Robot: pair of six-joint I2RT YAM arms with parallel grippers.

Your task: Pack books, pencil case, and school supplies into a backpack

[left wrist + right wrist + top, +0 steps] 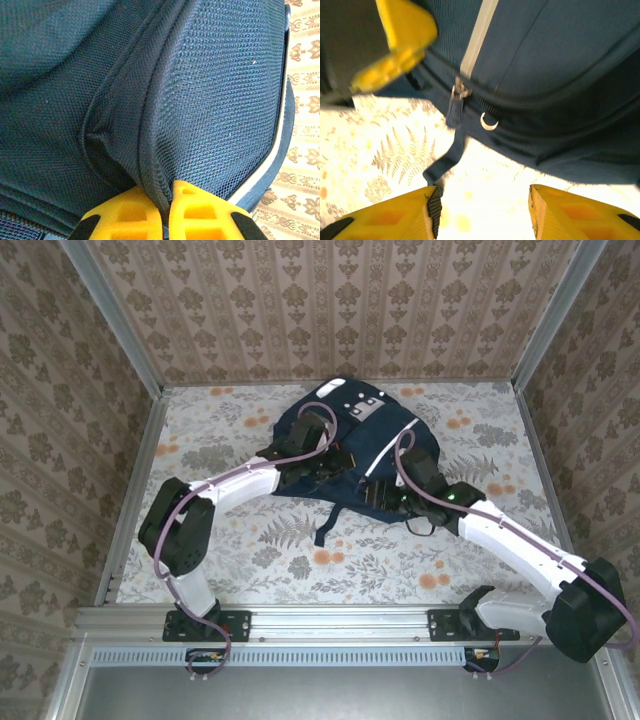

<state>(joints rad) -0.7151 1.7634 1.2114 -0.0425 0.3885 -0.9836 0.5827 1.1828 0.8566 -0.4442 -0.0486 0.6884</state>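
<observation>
The navy backpack lies on the table at centre back, with white and grey patches at its far end. My left gripper rests on its left-middle part. In the left wrist view that gripper is shut on a raised fold of the backpack's mesh fabric beside a seam. My right gripper hovers at the bag's near edge. It stands open over the tablecloth, just short of the zipper pull and a small metal ring. The books, pencil case and school supplies are out of view.
A dark strap trails from the backpack toward me over the floral tablecloth. Patterned walls close in the back and both sides. A metal rail runs along the near edge. One yellow finger of the left gripper shows in the right wrist view.
</observation>
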